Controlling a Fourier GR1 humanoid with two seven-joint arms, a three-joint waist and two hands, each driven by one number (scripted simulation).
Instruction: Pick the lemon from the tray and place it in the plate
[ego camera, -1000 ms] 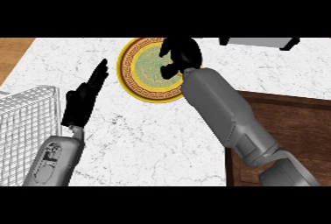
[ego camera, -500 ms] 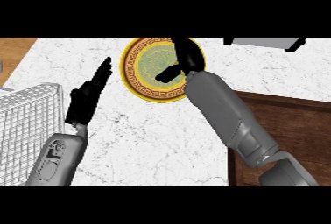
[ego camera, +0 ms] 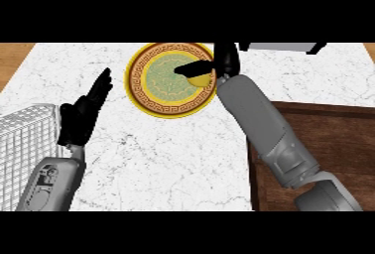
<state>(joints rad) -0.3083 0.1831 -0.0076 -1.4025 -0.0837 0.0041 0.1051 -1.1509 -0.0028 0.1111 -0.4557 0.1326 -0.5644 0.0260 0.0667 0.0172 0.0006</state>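
The yellow lemon (ego camera: 198,80) lies on the right part of the plate (ego camera: 157,106), a round plate with a gold patterned rim and a green middle. My right hand (ego camera: 224,60) is just right of the lemon, over the plate's right rim. Its fingers point straight up and away, and its thumb reaches left just above the lemon, so the hand stands open. The wire mesh basket (ego camera: 26,136) sits at the left edge. Beside it my left hand (ego camera: 83,115) rests open, fingers straight and pointing up to the right.
A dark wooden surface (ego camera: 322,134) covers the right side beneath my right forearm. A grey object (ego camera: 282,46) lies at the top edge, right of the plate. White marble counter (ego camera: 168,158) stretches between the basket and the wood.
My right hand's fingers have straightened over the plate's right side, and the lemon now shows on the plate under the thumb. The left hand has stayed where it was.
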